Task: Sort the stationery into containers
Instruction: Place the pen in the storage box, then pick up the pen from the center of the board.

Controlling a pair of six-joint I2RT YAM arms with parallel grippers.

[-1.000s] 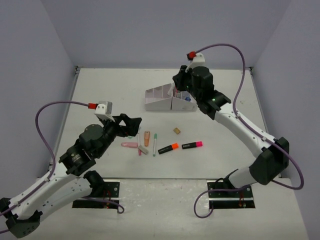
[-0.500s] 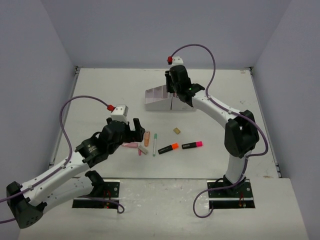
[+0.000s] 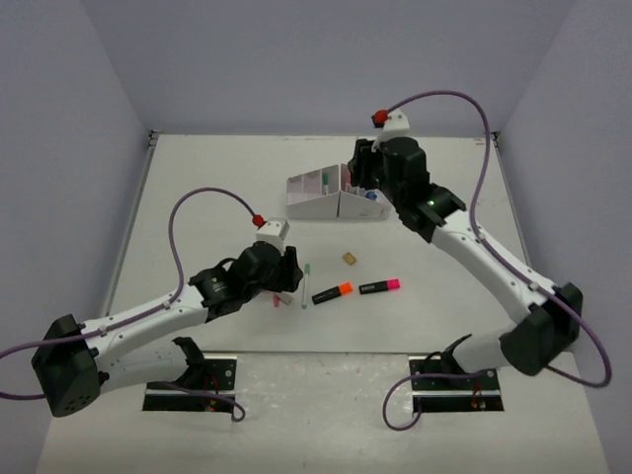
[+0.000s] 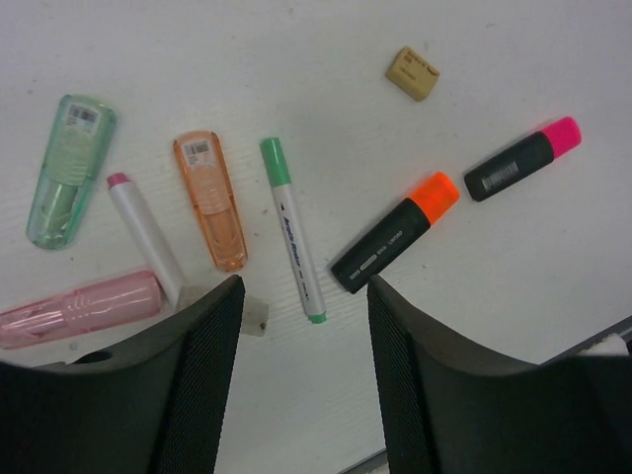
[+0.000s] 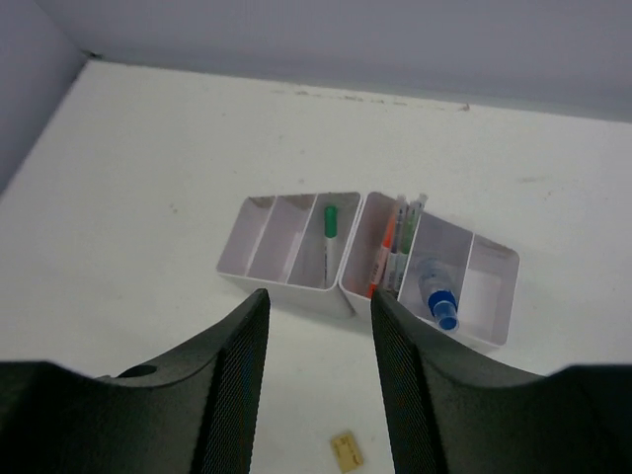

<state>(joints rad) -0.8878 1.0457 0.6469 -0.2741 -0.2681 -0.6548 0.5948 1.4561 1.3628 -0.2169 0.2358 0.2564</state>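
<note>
Loose stationery lies mid-table: a green pen (image 4: pixel 292 229), an orange-ended highlighter (image 4: pixel 395 232), a pink-ended highlighter (image 4: pixel 523 158), a peach piece (image 4: pixel 209 199), a mint piece (image 4: pixel 67 170), a pink piece (image 4: pixel 79 308) and a white pen (image 4: pixel 146 235). My left gripper (image 4: pixel 304 291) hovers open and empty well above the pens. Two white containers (image 5: pixel 286 281) stand side by side at the back, holding a green marker (image 5: pixel 330 232), several pens (image 5: pixel 392 247) and a blue-capped piece (image 5: pixel 437 294). My right gripper (image 5: pixel 316 301) hangs open and empty above them.
A small tan eraser (image 4: pixel 413 73) lies alone between the highlighters and the containers (image 3: pixel 321 205). Grey walls close the table on three sides. The arm bases sit on the near edge.
My left arm has swung right over the pens and its jaws have narrowed. The right gripper's jaws have opened above the containers, and a green marker now shows in the left one.
</note>
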